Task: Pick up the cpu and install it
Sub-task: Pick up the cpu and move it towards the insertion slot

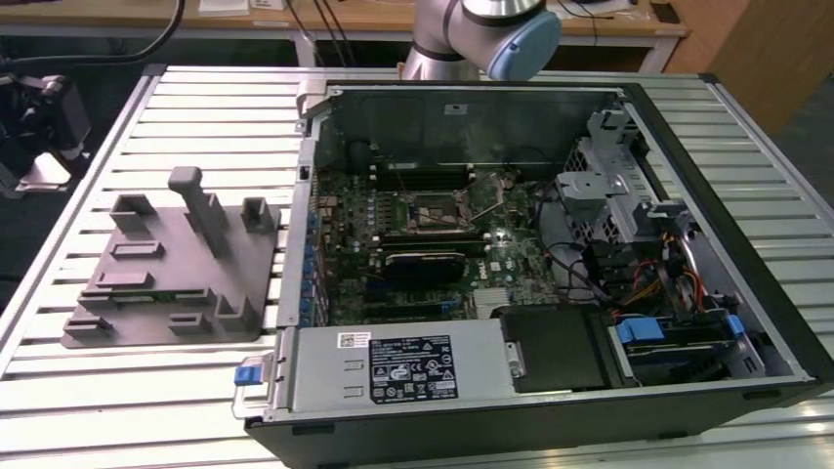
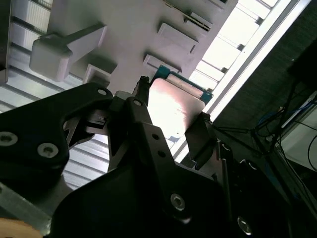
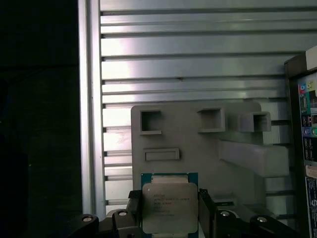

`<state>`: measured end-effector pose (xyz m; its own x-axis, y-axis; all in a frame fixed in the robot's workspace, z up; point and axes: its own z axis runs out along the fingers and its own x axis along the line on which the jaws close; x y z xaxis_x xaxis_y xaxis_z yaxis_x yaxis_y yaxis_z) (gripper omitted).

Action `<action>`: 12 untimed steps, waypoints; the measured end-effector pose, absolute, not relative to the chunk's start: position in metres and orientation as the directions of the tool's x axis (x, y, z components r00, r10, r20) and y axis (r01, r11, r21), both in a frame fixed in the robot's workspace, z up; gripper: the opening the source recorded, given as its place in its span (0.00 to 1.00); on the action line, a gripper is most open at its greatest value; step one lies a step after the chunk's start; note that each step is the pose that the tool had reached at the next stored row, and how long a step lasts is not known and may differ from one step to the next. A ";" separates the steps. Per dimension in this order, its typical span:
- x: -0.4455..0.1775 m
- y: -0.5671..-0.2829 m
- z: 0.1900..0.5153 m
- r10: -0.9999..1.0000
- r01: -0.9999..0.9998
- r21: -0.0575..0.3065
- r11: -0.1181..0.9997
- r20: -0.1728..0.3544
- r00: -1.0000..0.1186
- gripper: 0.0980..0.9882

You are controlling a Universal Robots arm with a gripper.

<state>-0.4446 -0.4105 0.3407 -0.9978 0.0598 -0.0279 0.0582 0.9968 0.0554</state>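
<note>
Clamping the cpu [image 3: 169, 212], pincer [image 3: 170, 202] at the grey holder [image 3: 198, 148], its upright blocks [image 3: 252, 157] and computer case [image 3: 303, 124] alongside

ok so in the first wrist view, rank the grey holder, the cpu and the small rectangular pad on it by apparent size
1. grey holder, by far the largest
2. cpu, though it seems nearer the camera, which may flatter it
3. small rectangular pad, clearly smallest

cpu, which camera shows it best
The first wrist view: the cpu faces that camera flat-on, its silver top and edges plain, gripped by the end effector. The second wrist view catches it at a slant, washed out by glare and partly hidden behind the end effector.
</note>
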 end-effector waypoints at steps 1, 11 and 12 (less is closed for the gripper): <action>-0.445 -0.410 0.343 0.060 0.058 0.055 0.997 -0.028 -0.998 0.50; -0.445 -0.410 0.370 0.060 0.058 0.055 0.997 -0.029 -0.998 0.50; -0.445 -0.410 0.373 0.060 0.058 0.055 0.997 -0.029 -0.998 0.50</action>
